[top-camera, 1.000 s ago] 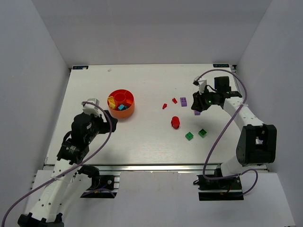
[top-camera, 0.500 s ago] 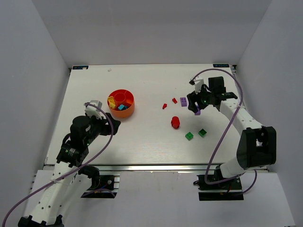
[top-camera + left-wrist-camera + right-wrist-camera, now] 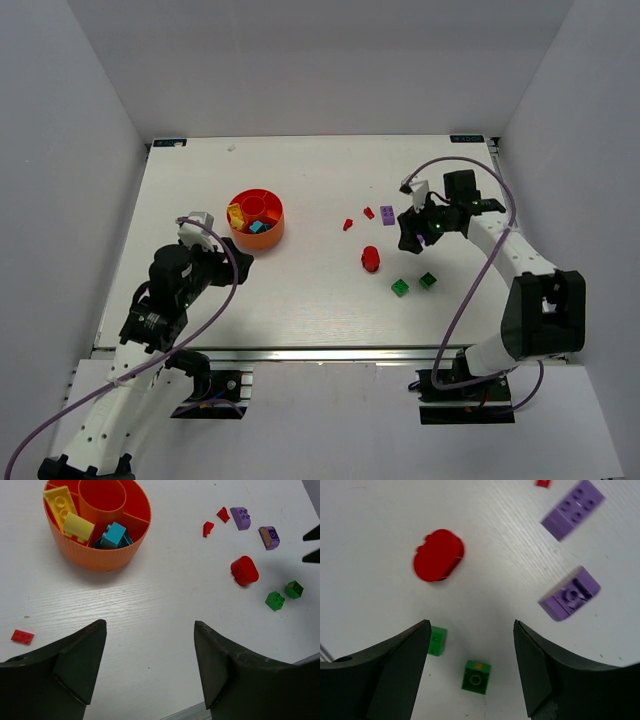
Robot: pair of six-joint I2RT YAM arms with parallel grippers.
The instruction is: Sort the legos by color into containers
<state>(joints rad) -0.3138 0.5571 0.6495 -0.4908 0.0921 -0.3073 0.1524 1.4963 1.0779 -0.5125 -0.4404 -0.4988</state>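
Dish (image 3: 95,555) with yellow (image 3: 70,514), teal bricks (image 3: 114,534)

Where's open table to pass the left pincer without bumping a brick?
Bare: the wide strip between the orange dish and the red rounded piece, plus the far band of the table behind both. Crowded: near the right pincer, where the purple brick, small red pieces and green bricks cluster.

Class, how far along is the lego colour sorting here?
Done: yellow pieces and teal pieces lie in separate wedges of the orange dish. In hand: nothing; the left gripper and right gripper are open, empty. Left: purple bricks, green bricks and red pieces on the table.
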